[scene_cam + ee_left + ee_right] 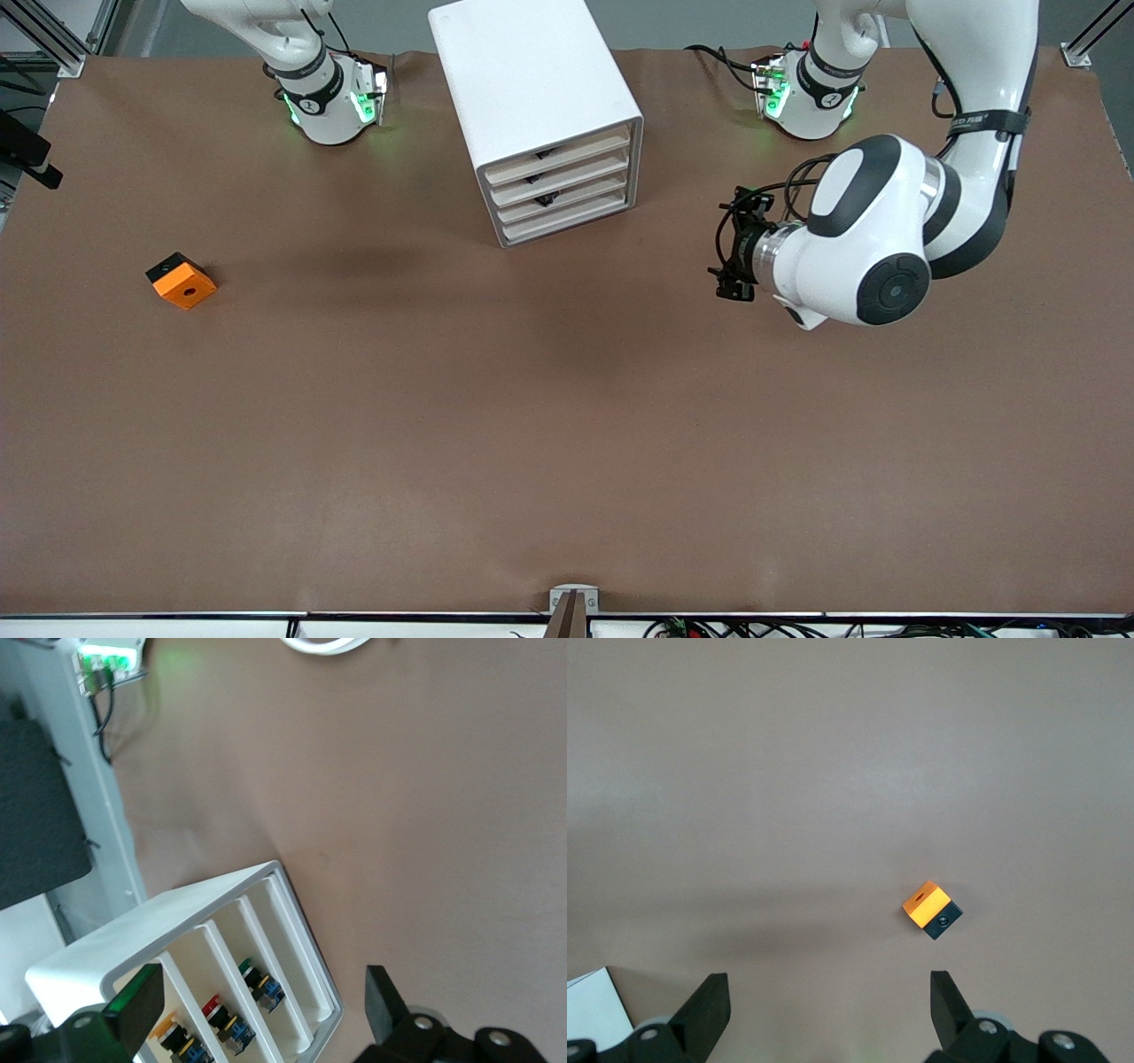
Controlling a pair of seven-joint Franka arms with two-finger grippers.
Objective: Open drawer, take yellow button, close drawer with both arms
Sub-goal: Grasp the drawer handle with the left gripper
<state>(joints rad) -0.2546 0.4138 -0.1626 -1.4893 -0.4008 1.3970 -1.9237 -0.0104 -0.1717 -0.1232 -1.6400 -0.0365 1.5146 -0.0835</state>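
The white cabinet (532, 97) stands mid-table near the robots' bases, its four cream drawers (560, 168) all pushed in. My left gripper (725, 266) is open and empty, held beside the cabinet toward the left arm's end of the table. In the left wrist view it (257, 1005) faces the cabinet's front (177, 921). There the orange-yellow-capped button (168, 1028) shows inside one compartment. My right gripper (828, 1005) is open and empty, high over the table. It is mostly out of the front view.
A red-capped button (217, 1014) and a green-capped one (257, 979) sit in the adjoining compartments. An orange square block with a hole (182, 281) lies toward the right arm's end of the table. It also shows in the right wrist view (928, 904).
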